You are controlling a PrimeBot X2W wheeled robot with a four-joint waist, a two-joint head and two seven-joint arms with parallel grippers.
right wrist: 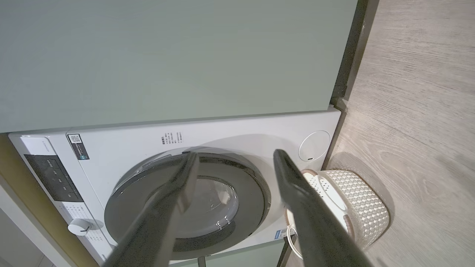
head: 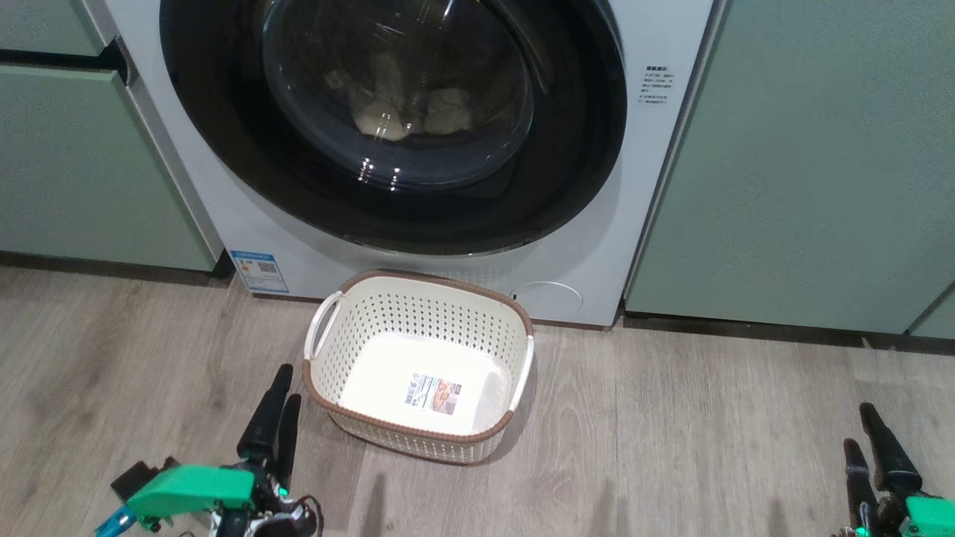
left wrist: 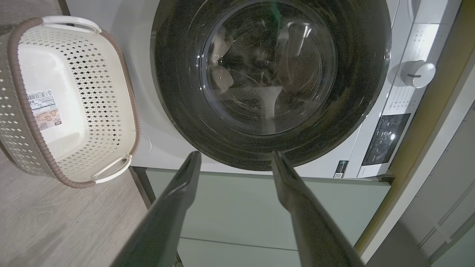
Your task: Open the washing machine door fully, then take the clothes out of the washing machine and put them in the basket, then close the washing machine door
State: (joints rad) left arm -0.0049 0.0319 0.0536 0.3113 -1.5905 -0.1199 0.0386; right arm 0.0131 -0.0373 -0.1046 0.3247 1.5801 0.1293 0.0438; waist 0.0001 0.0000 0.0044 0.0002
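Glossy black round door: shut | pale cream garments: apparently inside, behind glass | cream perforated plastic basket: on floor before white machine | left end effector, right end effector: spread wide, holding nothing

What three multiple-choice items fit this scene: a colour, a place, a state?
1. The basket rim is: A brown; B blue; C red.
2. The clothes lie: A in the basket; B in the machine, behind the door; C on a chair.
3. The left gripper and right gripper are: A both shut; B one shut; C both open, empty.
Key: 1 A, the rim looks brown; 2 B, they show through the door; 3 C, jaws stand apart, nothing between.
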